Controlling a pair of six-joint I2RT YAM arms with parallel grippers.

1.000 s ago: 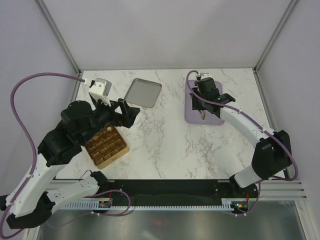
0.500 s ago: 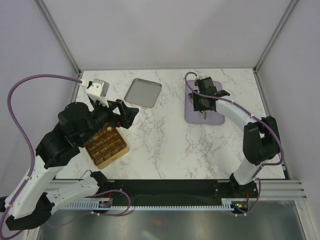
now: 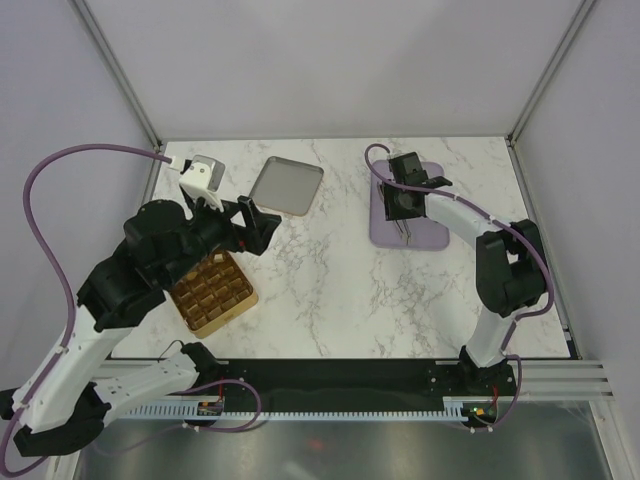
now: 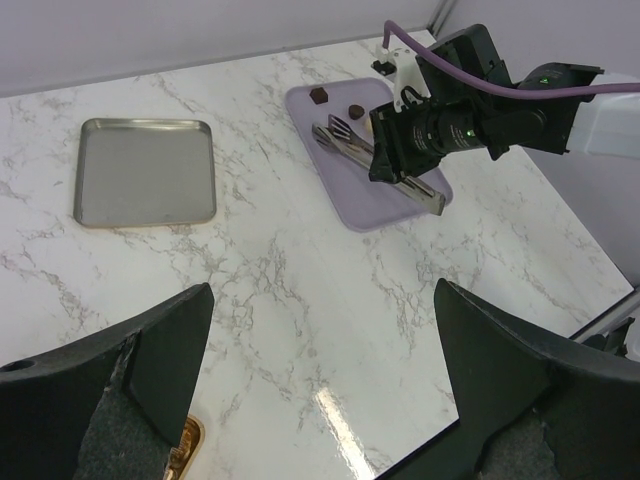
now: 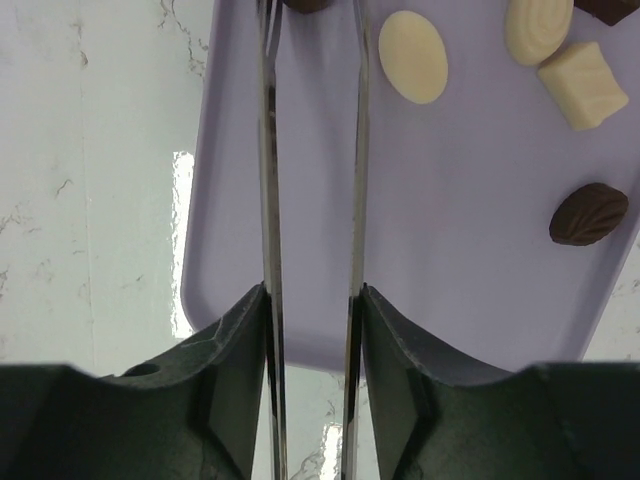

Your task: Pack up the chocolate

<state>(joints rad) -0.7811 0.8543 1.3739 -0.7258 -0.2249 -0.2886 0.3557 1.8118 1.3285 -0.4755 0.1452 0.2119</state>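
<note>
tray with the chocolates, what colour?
Plain lilac. The tray under the tongs shows best in the right wrist view.

Several pieces lie loose on the flat lilac tray (image 5: 460, 260). A smooth cream-white oval chocolate (image 5: 413, 56) lies flat. To its right sit a cream-white swirled round piece (image 5: 538, 28) and, just beside it, a tilted cream-white rectangular block (image 5: 583, 85). Near the tray's edge lies a dark brown ribbed leaf-shaped piece (image 5: 588, 214). Another dark brown piece (image 5: 305, 4), cut off by the frame, shows between two thin metal tong blades (image 5: 270, 150)
</note>
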